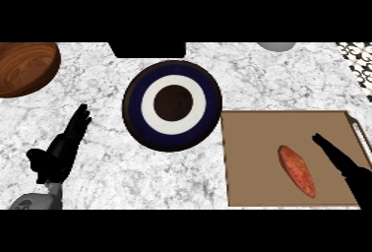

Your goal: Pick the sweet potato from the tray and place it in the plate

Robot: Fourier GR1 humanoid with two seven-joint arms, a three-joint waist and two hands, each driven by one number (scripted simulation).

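An orange-red sweet potato (297,170) lies lengthwise on the brown tray (254,147) at the right. My right hand (341,162) hovers over the tray just right of the sweet potato, fingers straight and open, not touching it. To the tray's upper left sits the round plate (172,105), dark blue with a white ring and a dark centre, holding nothing. At the lower left my left hand (62,147) rests open with fingers pointing up, well apart from the plate.
A wooden bowl (25,68) stands at the back left corner. A black object (147,48) sits at the back edge behind the plate, and a grey round thing (276,46) shows at the back right. Marble counter (102,182) spreads between the hands.
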